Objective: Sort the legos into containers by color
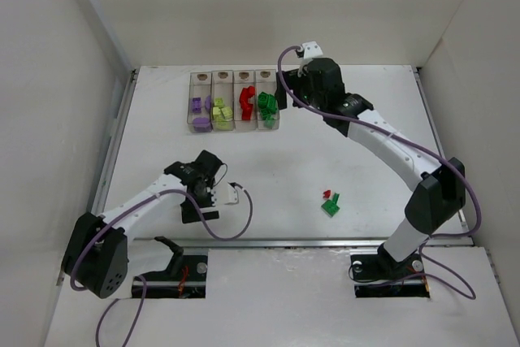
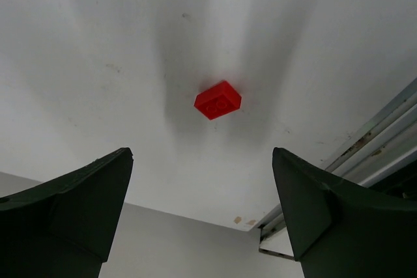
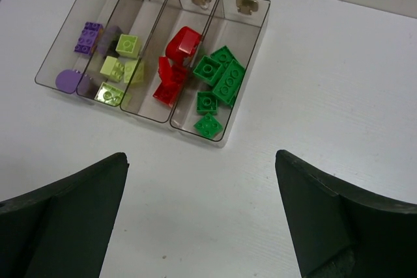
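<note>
White-walled tabletop [image 1: 268, 168] carries four joined clear containers [image 1: 234, 101] by its far edge, part-filled by colour. Right gripper [image 3: 201, 157] hangs above them, jaws apart and empty; left gripper [image 2: 202, 157], equally wide, frames a loose red brick [image 2: 217, 99] toward the near-left corner. Probably light, rigid and slick, it wants a square pinch on opposite flat sides.

Robotics lab test cell. Evidence: bare white table [image 1: 284, 148] boxed in on three sides by plain white panels [image 1: 57, 79]; metal rail [image 1: 309, 242] along its near edge; left arm [image 1: 138, 201] and right arm [image 1: 390, 144] bolted at that edge on black bases, purple cables [image 1: 249, 210] trailing loose over the surface. Props on the table: a joined row of clear bins [image 1: 244, 76] and small toy bricks [image 1: 331, 205] in purple, yellow-green, red and green.
</note>
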Controlling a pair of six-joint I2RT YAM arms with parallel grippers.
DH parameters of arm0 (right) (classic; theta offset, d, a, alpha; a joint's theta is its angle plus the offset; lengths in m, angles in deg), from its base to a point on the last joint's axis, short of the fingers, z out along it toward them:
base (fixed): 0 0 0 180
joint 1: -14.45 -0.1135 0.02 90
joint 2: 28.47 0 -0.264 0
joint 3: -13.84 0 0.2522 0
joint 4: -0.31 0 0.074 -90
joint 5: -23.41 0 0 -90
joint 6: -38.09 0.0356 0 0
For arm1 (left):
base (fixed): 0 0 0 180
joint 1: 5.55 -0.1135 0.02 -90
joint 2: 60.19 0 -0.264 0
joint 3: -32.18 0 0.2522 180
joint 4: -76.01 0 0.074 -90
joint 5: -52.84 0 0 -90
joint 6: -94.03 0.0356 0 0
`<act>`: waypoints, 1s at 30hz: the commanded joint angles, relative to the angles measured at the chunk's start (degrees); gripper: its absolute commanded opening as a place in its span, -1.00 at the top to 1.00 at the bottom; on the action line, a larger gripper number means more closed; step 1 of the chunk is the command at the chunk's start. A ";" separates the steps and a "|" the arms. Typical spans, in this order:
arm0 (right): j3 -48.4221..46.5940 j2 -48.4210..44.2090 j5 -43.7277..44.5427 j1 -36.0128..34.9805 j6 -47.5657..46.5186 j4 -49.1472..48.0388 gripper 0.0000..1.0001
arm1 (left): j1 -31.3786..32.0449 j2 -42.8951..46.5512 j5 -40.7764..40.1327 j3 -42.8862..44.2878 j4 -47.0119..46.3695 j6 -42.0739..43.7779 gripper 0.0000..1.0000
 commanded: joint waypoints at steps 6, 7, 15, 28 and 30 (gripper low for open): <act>0.18 -1.51 3.15 -1.28 1.18 -0.13 -1.00 | 0.83 0.88 1.78 -4.17 -9.95 7.06 -0.55; -0.34 -1.51 3.15 -1.28 1.18 0.39 -1.00 | 0.83 0.88 1.78 -4.70 -12.05 7.07 -0.50; -0.87 -0.98 4.29 -1.28 0.65 0.93 -1.00 | 0.83 -3.07 4.23 -5.93 -13.22 6.63 -0.19; -0.87 -0.98 4.30 -1.28 0.12 0.93 -1.00 | 1.36 -4.83 2.14 -6.98 -13.21 4.70 -0.12; -0.87 -0.98 4.30 -1.28 0.12 0.93 -1.00 | -0.74 -4.13 2.13 -6.99 -13.22 5.92 -0.19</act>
